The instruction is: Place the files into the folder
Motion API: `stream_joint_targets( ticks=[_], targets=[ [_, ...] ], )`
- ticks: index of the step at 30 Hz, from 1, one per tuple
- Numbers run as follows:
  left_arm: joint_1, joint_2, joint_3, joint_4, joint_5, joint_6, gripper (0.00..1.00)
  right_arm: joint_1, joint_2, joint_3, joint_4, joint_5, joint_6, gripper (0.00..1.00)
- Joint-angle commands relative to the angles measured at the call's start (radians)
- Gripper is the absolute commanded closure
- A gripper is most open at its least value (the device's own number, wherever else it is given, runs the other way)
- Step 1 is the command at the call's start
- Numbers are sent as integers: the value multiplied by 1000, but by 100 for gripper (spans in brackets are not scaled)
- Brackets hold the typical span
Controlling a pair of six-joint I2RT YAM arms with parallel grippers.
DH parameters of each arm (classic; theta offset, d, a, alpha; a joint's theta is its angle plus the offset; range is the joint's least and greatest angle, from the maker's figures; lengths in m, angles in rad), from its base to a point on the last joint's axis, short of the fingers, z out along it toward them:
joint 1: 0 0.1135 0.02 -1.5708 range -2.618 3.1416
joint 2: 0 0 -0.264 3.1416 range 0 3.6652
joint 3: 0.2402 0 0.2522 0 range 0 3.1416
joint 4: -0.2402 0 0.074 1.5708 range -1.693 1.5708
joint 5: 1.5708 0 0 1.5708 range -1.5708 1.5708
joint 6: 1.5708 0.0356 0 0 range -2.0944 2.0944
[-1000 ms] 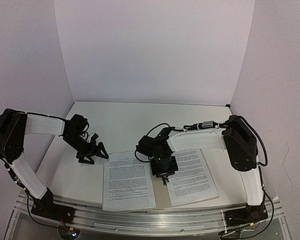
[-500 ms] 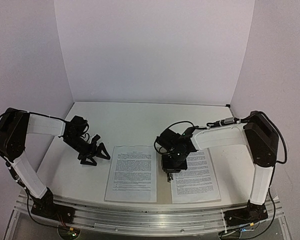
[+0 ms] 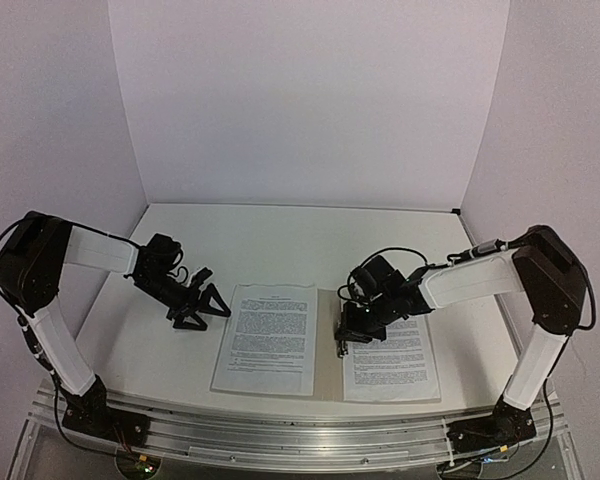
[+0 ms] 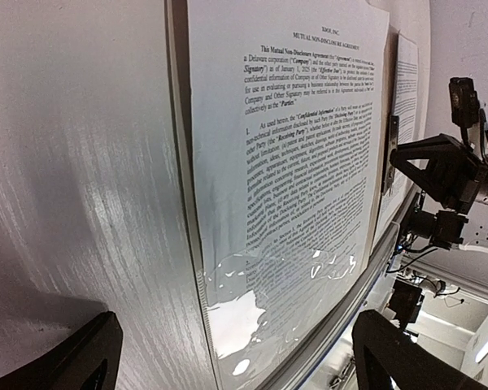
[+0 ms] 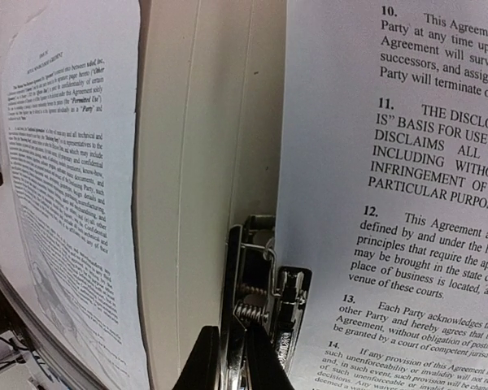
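Possibly drags the right sheet [image 5: 390, 203] askew when pulled; right hand [image 5: 236, 357] pinched narrow on the clip [image 5: 256, 292]; left hand [image 3: 202, 310] spread wide, empty.

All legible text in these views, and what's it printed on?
"MUTUAL NON-DISCLOSURE AGREEMENT": heading, left sheet.
"10. This Agreement": right sheet.
"11. THE": right sheet.
"PARTICULAR PURPOSE": right sheet.
"12.", "13.", "14.": right sheet, clause numbers.
Line above the heading, most body text: too small.
Top view: nothing readable.
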Motion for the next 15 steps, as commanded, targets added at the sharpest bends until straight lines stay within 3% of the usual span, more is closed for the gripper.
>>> stream_joint_targets(
  ticks=[1,9,15],
  targets=[
    [-15,21,37,42,34,37,0,-39,-14,-133,90,-80,5,100],
    [-36,126,103,16,70,63,0,-67,-55,-264,255,-155,0,100],
    [-36,114,152,1,69,105,0,-118,-112,-362,389,-222,24,100]
  ],
)
